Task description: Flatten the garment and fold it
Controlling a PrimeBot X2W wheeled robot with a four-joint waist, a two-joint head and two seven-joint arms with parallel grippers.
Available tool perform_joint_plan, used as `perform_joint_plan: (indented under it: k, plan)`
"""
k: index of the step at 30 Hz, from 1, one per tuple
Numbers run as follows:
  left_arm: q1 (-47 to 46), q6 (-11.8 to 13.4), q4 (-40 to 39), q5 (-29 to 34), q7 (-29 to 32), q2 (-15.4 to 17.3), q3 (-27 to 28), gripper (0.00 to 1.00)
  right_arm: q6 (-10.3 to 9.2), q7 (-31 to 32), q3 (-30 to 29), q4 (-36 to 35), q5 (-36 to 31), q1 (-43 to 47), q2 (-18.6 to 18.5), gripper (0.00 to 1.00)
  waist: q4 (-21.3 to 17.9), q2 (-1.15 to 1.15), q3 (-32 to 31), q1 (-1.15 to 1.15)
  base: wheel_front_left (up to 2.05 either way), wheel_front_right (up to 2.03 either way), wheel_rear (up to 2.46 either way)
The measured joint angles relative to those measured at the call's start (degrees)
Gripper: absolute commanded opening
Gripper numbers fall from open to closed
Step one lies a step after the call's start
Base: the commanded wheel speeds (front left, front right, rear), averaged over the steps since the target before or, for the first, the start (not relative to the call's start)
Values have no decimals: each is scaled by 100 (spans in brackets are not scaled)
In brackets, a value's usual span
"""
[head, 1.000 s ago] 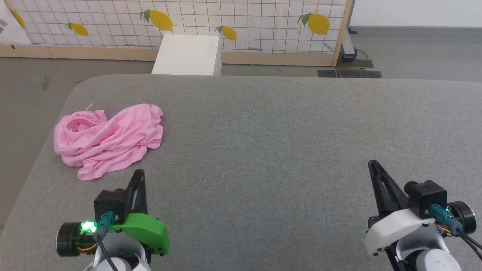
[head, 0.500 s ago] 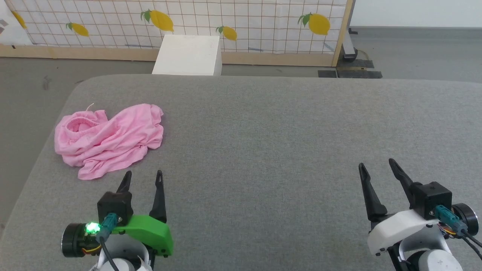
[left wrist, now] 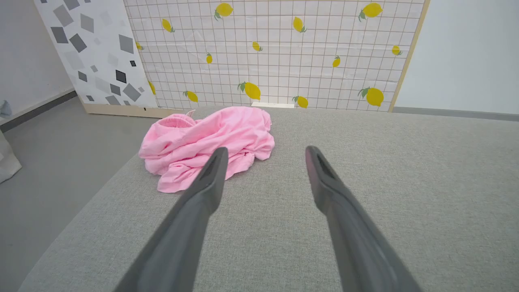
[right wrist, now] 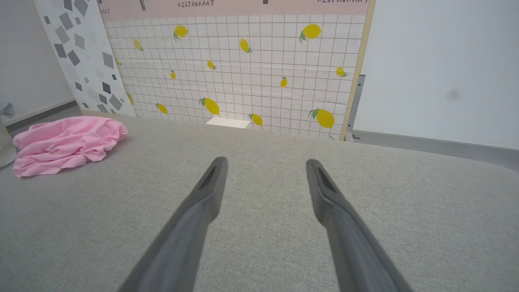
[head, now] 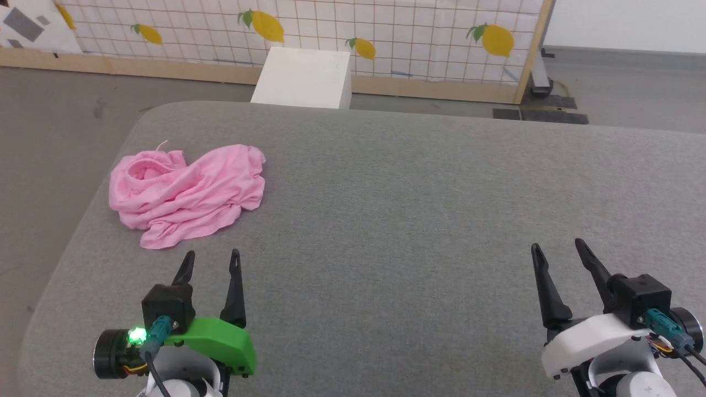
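The garment (head: pixel 187 194) is a crumpled heap of light pink thin fabric on the left part of the grey cushioned surface (head: pixel 397 187), its gathered waistband at the far left. My left gripper (head: pixel 213 256) stands open just short of the heap's near edge, nothing between its fingers. In the left wrist view the garment (left wrist: pixel 211 142) lies ahead and slightly left of the open left gripper (left wrist: pixel 263 151). My right gripper (head: pixel 557 245) is open over bare surface at the lower right, far from the cloth. The right wrist view has the garment (right wrist: pixel 67 144) at the far left and the right gripper (right wrist: pixel 265 162) open.
The surface's left edge (head: pixel 71 242) drops to the grey floor close beside the garment. A white box (head: pixel 303 77) stands on the floor behind the surface. A lemon-patterned grid screen (head: pixel 331 33) with a wooden frame closes the back.
Both grippers went from shut to open. The head camera has shifted, so the whole picture slid right; the garment has not moved on the surface.
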Motion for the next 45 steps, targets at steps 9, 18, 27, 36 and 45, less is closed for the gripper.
perform_joint_plan:
  k: [9,18,27,36,45]
  plan:
    - [4,45,62,-148,-105,0,-16,100,0,-101,-26,70,107,61,0,100,294,0,-25,0,0,0,0]
    - [31,58,107,-207,-200,0,-43,100,0,-208,-34,160,209,117,0,100,578,0,-65,0,0,0,0]
    - [88,92,158,-285,-307,0,-71,100,0,-311,-59,252,338,162,0,100,824,0,-74,0,0,0,0]
    - [116,116,227,-307,-425,0,-96,100,0,-409,-90,332,407,227,0,100,1056,0,-85,0,0,0,0]
    - [171,154,287,-354,-522,0,-118,100,0,-531,-121,444,513,236,0,100,1265,0,-100,0,0,0,0]
